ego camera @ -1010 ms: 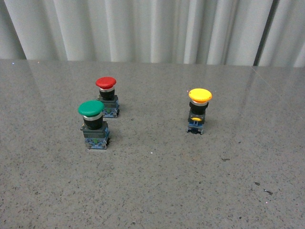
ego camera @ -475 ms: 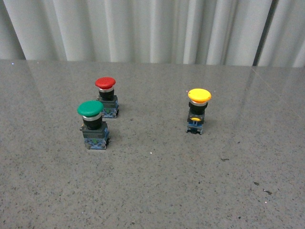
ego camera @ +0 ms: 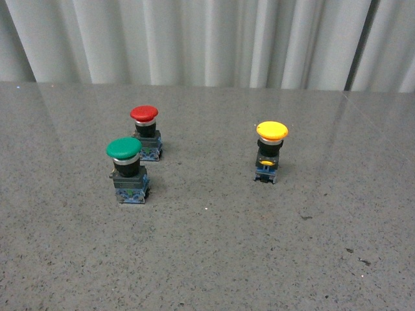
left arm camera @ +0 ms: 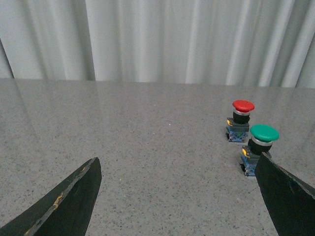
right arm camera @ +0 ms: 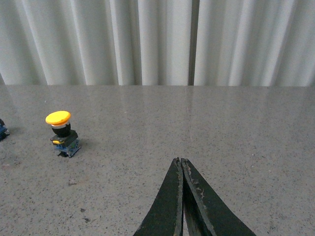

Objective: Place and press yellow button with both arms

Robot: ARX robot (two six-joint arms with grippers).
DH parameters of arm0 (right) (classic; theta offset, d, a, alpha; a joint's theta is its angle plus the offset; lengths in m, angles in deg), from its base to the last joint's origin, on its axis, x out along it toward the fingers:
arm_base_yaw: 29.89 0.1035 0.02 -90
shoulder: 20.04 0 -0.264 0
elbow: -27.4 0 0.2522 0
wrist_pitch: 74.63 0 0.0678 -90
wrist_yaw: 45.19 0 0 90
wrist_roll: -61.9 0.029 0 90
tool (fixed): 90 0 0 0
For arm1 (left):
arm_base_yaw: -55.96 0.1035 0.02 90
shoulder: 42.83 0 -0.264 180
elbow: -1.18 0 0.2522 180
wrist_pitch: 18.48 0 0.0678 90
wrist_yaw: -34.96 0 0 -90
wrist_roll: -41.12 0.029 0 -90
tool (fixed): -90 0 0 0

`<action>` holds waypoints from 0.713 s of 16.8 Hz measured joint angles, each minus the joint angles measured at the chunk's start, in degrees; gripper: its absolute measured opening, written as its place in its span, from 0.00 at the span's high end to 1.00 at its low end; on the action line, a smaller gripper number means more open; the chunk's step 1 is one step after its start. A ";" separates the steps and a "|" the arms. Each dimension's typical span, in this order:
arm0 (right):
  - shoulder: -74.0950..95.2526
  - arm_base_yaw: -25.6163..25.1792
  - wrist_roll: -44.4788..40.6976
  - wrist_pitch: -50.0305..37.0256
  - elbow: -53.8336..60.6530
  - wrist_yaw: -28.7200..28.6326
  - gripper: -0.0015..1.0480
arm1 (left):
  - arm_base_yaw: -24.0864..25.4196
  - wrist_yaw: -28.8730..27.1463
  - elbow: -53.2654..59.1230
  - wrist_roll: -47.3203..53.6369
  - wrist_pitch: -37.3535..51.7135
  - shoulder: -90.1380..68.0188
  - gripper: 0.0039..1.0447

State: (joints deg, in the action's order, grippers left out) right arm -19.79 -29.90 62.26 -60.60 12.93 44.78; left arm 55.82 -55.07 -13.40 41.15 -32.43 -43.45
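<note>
On my front camera I see the yellow button (ego camera: 270,151) standing upright on the grey speckled bench (ego camera: 214,259), a little right of the middle and alone there. Well apart from it, on the left, stand the green button (ego camera: 127,170) and, just behind it and further away, the red button (ego camera: 145,132); these two are close together but I cannot tell if they touch. A pale pleated curtain (ego camera: 207,39) hangs behind the far edge of the bench. No arm shows in this front view.

On the left wrist camera, the left gripper (left arm camera: 179,196) has its fingers (left arm camera: 64,204) spread wide with nothing between them, above bare bench, and the green and red buttons are near one finger. On the right wrist camera, the right gripper (right arm camera: 182,199) has its fingers (right arm camera: 167,201) pressed together and holds nothing; the yellow button (right arm camera: 62,132) stands away from it, untouched.
</note>
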 joint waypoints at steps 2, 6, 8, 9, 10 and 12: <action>0.00 0.00 -0.02 -0.04 0.00 0.00 0.95 | 0.00 0.02 0.00 0.00 0.00 0.00 0.06; 0.00 0.00 -0.02 -0.04 0.00 0.00 0.51 | 0.00 0.02 0.00 0.00 -0.02 0.00 0.06; 0.00 0.00 -0.02 -0.04 0.00 0.00 0.30 | 0.00 0.02 0.00 0.00 0.00 0.00 0.06; 0.00 0.00 -0.02 -0.04 0.00 0.00 0.20 | 0.00 0.02 0.00 0.00 0.00 0.00 0.06; 0.00 0.00 -0.02 -0.04 0.00 0.00 0.09 | 0.00 0.02 0.00 0.00 0.00 0.00 0.06; 0.00 0.00 -0.02 -0.04 0.00 0.00 0.07 | 0.00 0.02 0.00 0.00 0.00 0.00 0.06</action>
State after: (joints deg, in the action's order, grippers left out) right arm -19.79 -29.90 62.24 -60.64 12.93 44.78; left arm 55.82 -55.05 -13.40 41.15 -32.43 -43.45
